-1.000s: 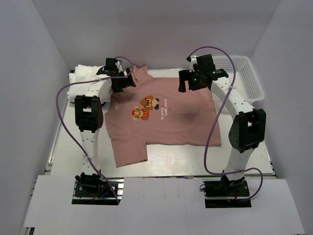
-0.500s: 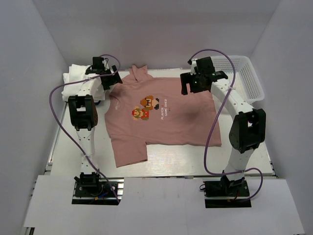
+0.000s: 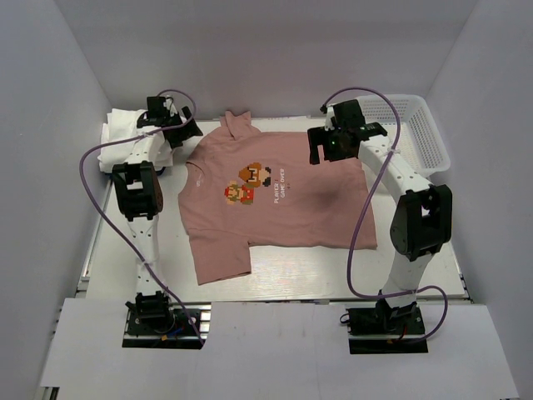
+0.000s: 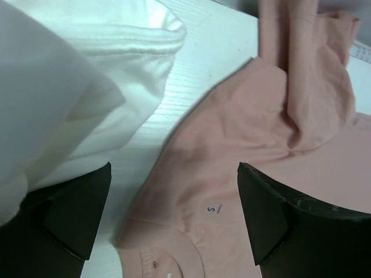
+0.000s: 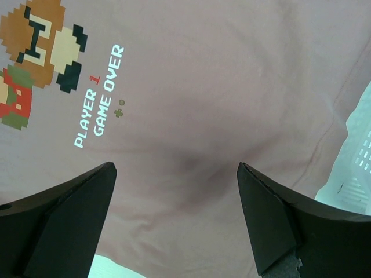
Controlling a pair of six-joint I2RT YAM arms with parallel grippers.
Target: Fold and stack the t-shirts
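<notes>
The flat white tabletop (image 3: 291,262) carries three things. A dusty-pink cotton t-shirt (image 3: 275,208) with a pixel-art chest print lies spread out beneath the right gripper (image 3: 326,152), its shoulder reaching under the left gripper (image 3: 179,137). A pile of folded white t-shirts (image 3: 125,133) sits just left of the left gripper. A white plastic mesh basket (image 3: 416,125) rests to the right of the right gripper.

White mesh basket (image 3: 426,132) (far right) on table (image 3: 316,268).

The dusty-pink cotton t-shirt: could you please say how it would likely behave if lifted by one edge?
The dusty-pink cotton t-shirt would probably hang limp: its sleeve lies creased and folded. Thin and flat, it likely bunches rather than slides when pushed.
</notes>
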